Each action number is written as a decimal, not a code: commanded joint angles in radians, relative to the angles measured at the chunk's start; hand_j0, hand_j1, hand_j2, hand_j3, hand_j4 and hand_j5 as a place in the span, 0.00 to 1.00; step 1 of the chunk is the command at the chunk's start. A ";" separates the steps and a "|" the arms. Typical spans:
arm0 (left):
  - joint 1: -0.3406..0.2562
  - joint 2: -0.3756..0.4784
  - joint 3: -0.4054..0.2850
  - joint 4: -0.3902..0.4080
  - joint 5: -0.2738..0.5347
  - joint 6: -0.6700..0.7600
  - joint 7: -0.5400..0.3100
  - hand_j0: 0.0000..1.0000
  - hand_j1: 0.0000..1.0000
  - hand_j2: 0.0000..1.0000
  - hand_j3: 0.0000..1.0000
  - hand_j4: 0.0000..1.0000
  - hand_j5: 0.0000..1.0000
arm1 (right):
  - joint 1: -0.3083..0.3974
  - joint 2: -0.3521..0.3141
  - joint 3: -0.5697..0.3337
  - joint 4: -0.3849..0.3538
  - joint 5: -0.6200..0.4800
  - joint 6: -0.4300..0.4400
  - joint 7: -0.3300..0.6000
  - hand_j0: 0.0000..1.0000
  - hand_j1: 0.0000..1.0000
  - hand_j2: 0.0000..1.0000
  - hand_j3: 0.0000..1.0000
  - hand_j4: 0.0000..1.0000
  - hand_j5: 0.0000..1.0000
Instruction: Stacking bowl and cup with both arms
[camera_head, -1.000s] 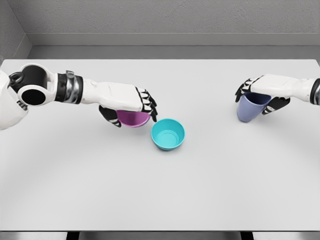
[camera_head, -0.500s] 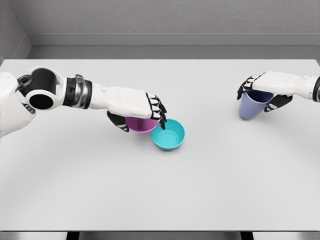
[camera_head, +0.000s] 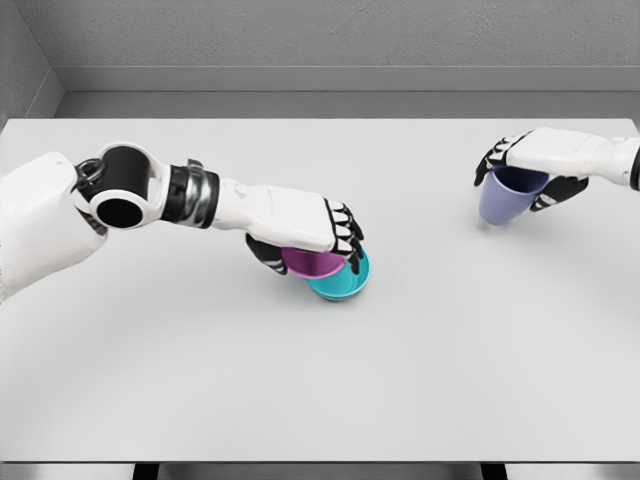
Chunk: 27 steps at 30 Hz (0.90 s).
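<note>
Nearest, the left hand (camera_head: 318, 228) is clamped on the purple bowl (camera_head: 313, 263), holding it over the teal bowl (camera_head: 343, 281), which sits mid-surface; the purple one looks offset toward the teal bowl's left rim. Released now, it could catch that rim, tip out, or shove the teal bowl along the white surface (camera_head: 320, 390) (nothing braces it). Farther right, the right hand (camera_head: 535, 160) grips the blue cup (camera_head: 505, 197) from above, tilted; a loose hold could drop it.

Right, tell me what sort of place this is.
Probably a simulated tabletop test cell, not a real room: a bare white table against plain grey walls, holding only a purple bowl, teal bowl and blue cup.
</note>
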<state>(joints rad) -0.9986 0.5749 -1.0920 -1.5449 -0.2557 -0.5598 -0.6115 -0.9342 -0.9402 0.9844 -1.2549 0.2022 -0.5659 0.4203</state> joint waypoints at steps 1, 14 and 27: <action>0.000 -0.018 0.000 0.005 0.003 0.004 0.001 0.77 0.77 0.77 0.77 0.77 0.77 | 0.000 -0.002 -0.001 -0.003 -0.006 0.000 0.000 0.66 0.66 0.66 0.66 0.66 0.66; 0.008 -0.089 0.000 0.060 -0.040 0.003 0.001 0.77 0.77 0.77 0.77 0.77 0.77 | -0.018 -0.009 -0.001 -0.005 -0.007 -0.014 -0.002 0.66 0.66 0.66 0.66 0.66 0.66; 0.021 -0.092 0.000 0.069 -0.048 0.003 0.001 0.78 0.78 0.78 0.78 0.78 0.78 | -0.025 -0.017 -0.006 -0.040 -0.009 -0.014 -0.002 0.66 0.66 0.66 0.66 0.66 0.66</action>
<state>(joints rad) -0.9771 0.4831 -1.0931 -1.4758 -0.3100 -0.5599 -0.6112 -0.9594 -0.9525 0.9829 -1.2885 0.2019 -0.5841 0.4197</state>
